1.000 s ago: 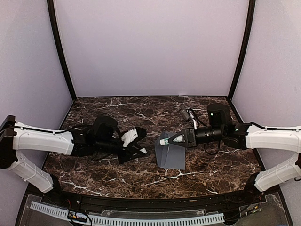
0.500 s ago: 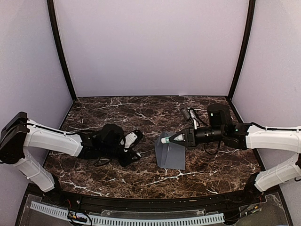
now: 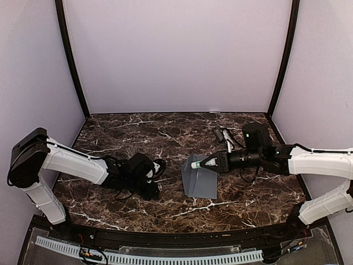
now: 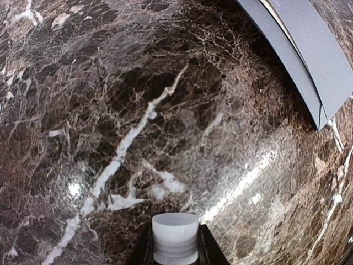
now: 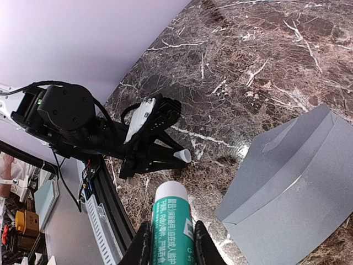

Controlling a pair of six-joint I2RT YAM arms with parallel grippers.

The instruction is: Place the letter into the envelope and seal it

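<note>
Marble table [image 3: 165, 212]: we noted the left gripper [image 4: 175, 251] withdrawn from the envelope [image 3: 201, 185] pinching seemingly a white cap [image 4: 175, 226], right gripper [image 5: 172, 243] pinching the bared glue stick [image 5: 172, 212]; sealing seemed due.

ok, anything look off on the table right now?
The envelope looks bowed, one end creased upward instead of lying flat on the table. Nothing spilled; right gripper grips the glue stick, left gripper a white cap.

Grey envelope [image 3: 199, 183], cream letter [image 4: 271, 14] edge showing
</note>
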